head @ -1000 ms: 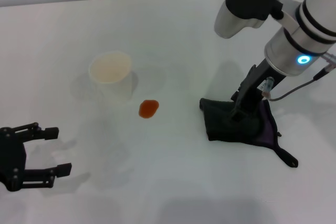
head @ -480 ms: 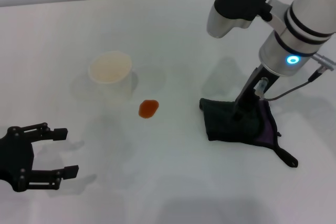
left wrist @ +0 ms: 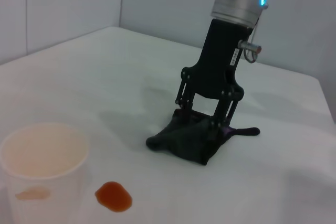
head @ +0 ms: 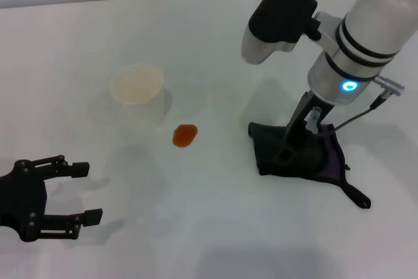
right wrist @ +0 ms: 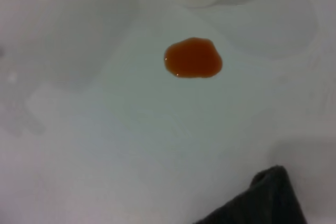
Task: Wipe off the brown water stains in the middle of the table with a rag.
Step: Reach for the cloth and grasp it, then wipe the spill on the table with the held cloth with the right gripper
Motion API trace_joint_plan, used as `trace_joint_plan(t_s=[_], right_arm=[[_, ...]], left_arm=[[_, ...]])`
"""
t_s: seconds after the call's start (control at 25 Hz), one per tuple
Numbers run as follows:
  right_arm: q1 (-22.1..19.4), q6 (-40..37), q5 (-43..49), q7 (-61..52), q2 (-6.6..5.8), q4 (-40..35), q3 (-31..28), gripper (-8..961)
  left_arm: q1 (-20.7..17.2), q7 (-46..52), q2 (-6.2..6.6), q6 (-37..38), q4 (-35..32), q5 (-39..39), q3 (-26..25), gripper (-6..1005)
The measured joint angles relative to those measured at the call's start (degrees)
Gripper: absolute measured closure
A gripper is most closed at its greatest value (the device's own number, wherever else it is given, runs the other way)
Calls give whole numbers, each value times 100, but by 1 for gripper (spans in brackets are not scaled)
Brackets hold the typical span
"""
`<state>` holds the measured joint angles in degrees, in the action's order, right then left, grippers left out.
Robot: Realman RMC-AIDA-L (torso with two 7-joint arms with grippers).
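**Stain lies to the robot's left of the rag, clear table between them**

The right gripper (head: 295,143) stands down on the rag (head: 299,156), its fingers (left wrist: 185,109) straddling the bunched cloth; whether they have pinched it yet I cannot tell. The brown water stain (head: 185,135) sits on the table (head: 215,227) well apart from the rag, just beside the white paper cup (head: 138,91). A sweep towards it runs leftward. The left gripper (head: 62,191), spread apart and empty, hovers at the near left edge. The rag's underside and the fingertip contact are hidden
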<state>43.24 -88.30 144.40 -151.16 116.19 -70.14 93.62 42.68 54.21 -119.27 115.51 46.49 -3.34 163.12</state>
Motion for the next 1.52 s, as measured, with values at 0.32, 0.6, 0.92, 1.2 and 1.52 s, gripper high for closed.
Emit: trace_joint_plan(t_s=[0.32, 0.6, 0.92, 1.2, 1.52], right_arm=[[1, 21, -1, -10, 0, 39, 19, 384], [37, 79, -1, -17, 0, 251, 30, 636], [176, 129, -90, -29, -1, 417, 207, 686], [302, 117, -254, -36, 0, 525, 429, 744], [370, 207, -362, -36, 0, 507, 453, 915]], left_arm=[[-12, 0, 0, 0, -34, 2, 0, 131], [1, 1, 0, -1, -45, 2, 0, 131], [-16, 1, 0, -2, -43, 0, 0, 131], [-16, 1, 0, -3, -43, 0, 0, 130], [-31, 1, 0, -3, -43, -1, 0, 130]])
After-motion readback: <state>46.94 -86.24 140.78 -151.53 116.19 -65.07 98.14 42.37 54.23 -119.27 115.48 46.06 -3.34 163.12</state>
